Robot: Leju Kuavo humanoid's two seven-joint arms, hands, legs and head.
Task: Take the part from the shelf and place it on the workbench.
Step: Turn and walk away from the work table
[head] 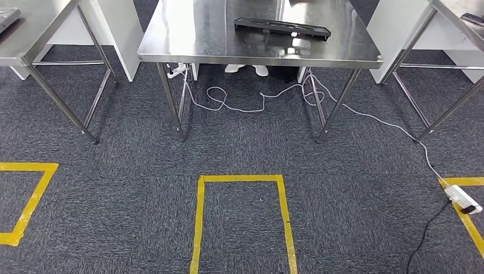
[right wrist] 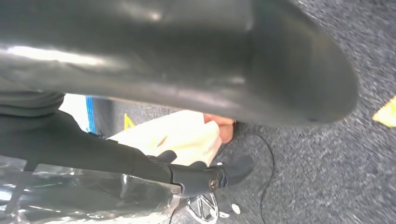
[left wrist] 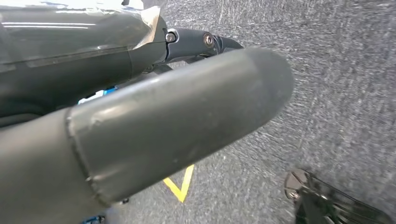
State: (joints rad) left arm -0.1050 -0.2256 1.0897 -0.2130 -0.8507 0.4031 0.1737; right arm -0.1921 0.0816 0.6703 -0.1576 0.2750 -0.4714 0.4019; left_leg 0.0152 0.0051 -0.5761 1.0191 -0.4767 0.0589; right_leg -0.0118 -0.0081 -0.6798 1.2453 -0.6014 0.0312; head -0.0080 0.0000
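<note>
Head view: black part point(head: 282, 27) lies flat on the steel workbench point(head: 194, 40).

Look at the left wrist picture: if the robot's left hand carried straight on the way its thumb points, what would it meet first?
Probably the dark grey carpet: the left hand hangs with its thumb aimed at bare floor. Nothing lies in that line as far as the picture shows, though depth is hard to judge.

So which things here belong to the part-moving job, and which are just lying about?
Job:
- flat black plastic part
- shiny steel workbench under it

Lying about:
- white power cable looping across the carpet
- white power strip
- yellow tape rectangle
- steel side tables, left and right
</note>
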